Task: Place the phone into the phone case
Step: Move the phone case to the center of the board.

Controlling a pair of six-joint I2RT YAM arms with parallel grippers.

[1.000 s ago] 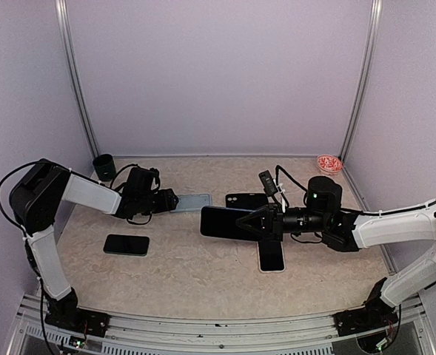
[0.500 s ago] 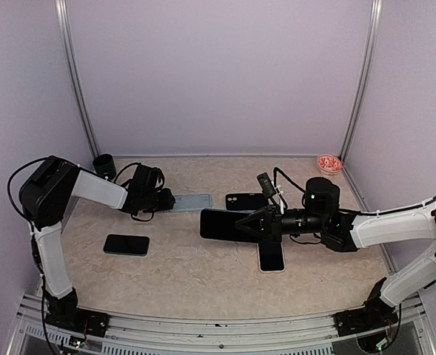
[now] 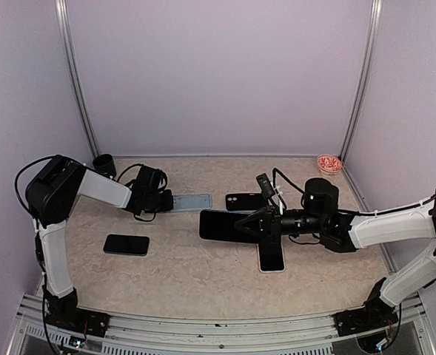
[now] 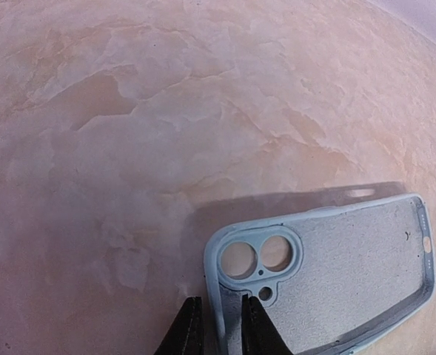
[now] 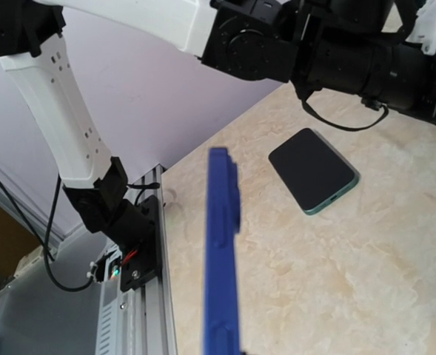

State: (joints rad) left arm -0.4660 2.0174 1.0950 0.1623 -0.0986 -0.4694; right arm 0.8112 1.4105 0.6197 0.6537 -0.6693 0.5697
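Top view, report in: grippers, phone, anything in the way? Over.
Left gripper straddles rim of light blue case, grip unclear. Right gripper shut on blue phone, held aloft. Nothing between phone and case.

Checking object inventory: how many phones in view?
3: blue phone in the right gripper; teal-edged phone flat, near left; white-edged phone flat below the right gripper; black slab behind it may be a case.

My left arm (image 3: 103, 191) and right arm (image 3: 391, 225) match: white shells on the long links, chunky black housings at every joint. Thin black cables (image 3: 286, 174) loop loose near the wrists. My fingers (image 4: 190, 330) are matte black and taper to narrow tips. Small dark holes dot one white link. The bases (image 3: 62, 310) are black.
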